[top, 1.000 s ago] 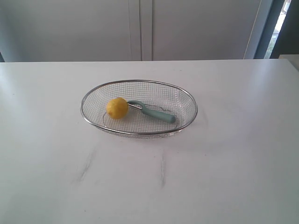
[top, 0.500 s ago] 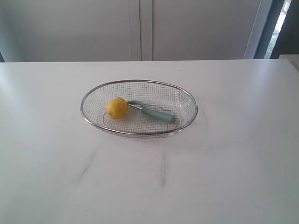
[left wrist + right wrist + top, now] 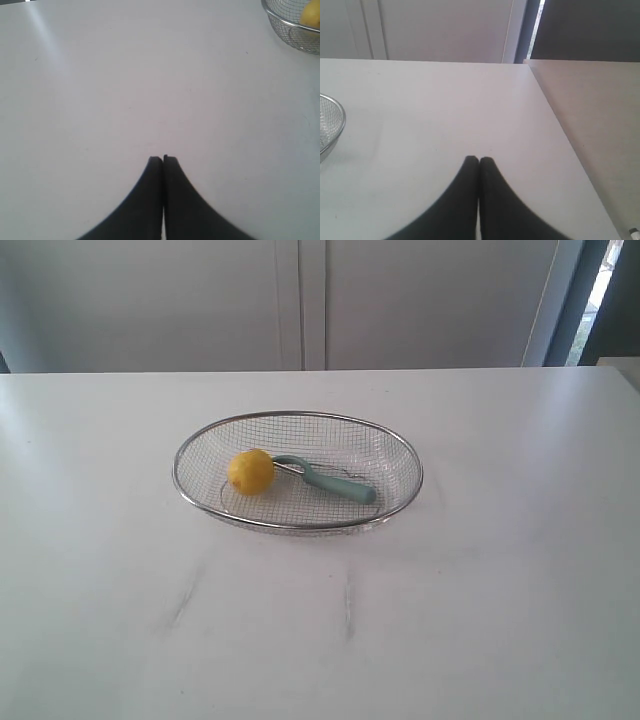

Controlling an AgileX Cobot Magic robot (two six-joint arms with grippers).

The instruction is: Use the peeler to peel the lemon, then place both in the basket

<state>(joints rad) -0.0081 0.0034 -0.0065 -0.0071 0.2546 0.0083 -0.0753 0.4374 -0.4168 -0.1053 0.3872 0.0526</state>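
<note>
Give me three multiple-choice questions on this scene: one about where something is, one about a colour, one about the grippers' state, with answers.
1. Where does the lemon lie?
A. on the bare table
B. in the basket, beside the peeler
C. in a gripper

2. What colour is the peeler's handle?
A. red
B. black
C. pale teal-green

3. How do the left gripper and the right gripper stand?
A. both shut, holding nothing
B. both wide open
C. left shut on the lemon

Answers:
1 B, the exterior view shows the lemon inside the basket's rim.
2 C, the handle shows teal-green against the silver mesh.
3 A, each wrist view shows the fingertips pressed together with nothing between them.
</note>
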